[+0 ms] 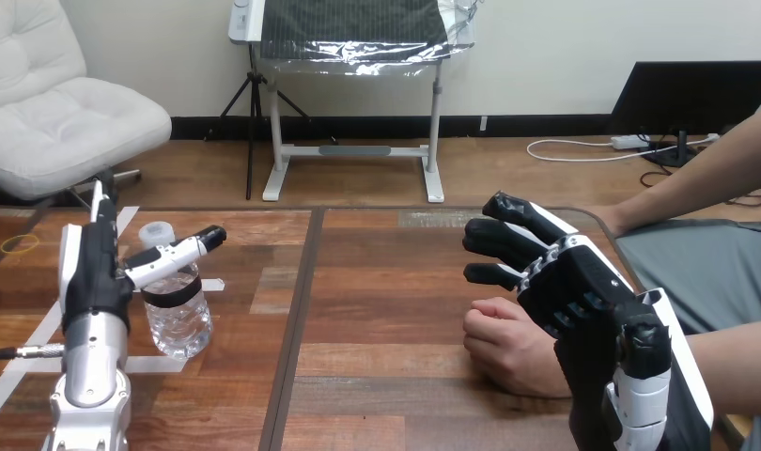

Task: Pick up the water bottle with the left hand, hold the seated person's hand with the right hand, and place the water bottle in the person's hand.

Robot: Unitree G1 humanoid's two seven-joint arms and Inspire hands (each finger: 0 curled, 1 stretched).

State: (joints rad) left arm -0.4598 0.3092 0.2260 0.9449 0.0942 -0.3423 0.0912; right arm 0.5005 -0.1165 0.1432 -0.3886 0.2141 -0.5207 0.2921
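Water bottle (177, 310) stood upright on the wooden table (386, 282), just beside the left hand (97, 277) on its thumb side. That hand's thumb stretched across the bottle's neck and its fingers were straight, unclosed. The right hand (583, 296), fingers loosely bent and gripping nothing, hung over the person's hand (504, 343), a fist on the table.

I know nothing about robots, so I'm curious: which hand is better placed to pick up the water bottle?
Left. The left hand is right beside the water bottle, its thumb reaching across it. The right hand is far across the table, over the person's hand.
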